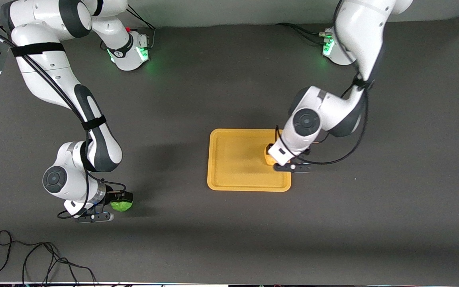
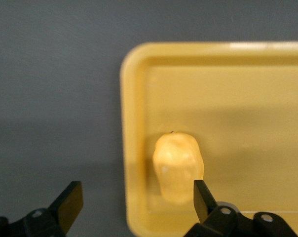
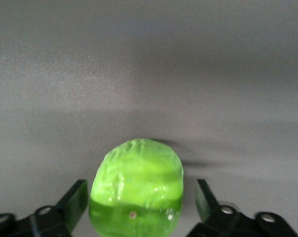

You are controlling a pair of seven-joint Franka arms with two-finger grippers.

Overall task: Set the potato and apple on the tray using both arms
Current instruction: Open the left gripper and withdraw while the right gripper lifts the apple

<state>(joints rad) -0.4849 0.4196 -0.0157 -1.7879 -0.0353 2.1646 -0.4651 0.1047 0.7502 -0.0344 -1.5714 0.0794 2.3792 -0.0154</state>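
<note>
The yellow-orange potato (image 1: pixel 268 158) lies on the tray (image 1: pixel 233 159), close to the rim at the left arm's end. My left gripper (image 1: pixel 278 158) hangs just over it, open and empty. In the left wrist view the potato (image 2: pixel 178 165) rests on the tray (image 2: pixel 238 98) beside one finger (image 2: pixel 203 197) of the gripper (image 2: pixel 137 196). The green apple (image 1: pixel 121 205) sits on the table toward the right arm's end, nearer the front camera than the tray. My right gripper (image 1: pixel 123 200) is down around it. In the right wrist view the apple (image 3: pixel 136 187) is between the open fingers (image 3: pixel 77 200) of the gripper (image 3: pixel 140 198), with a gap on each side.
The table is a dark grey mat (image 1: pixel 221 79). Loose black cables (image 1: pixel 34 259) lie at the front corner on the right arm's end. Both arm bases (image 1: pixel 134 52) glow green along the edge farthest from the front camera.
</note>
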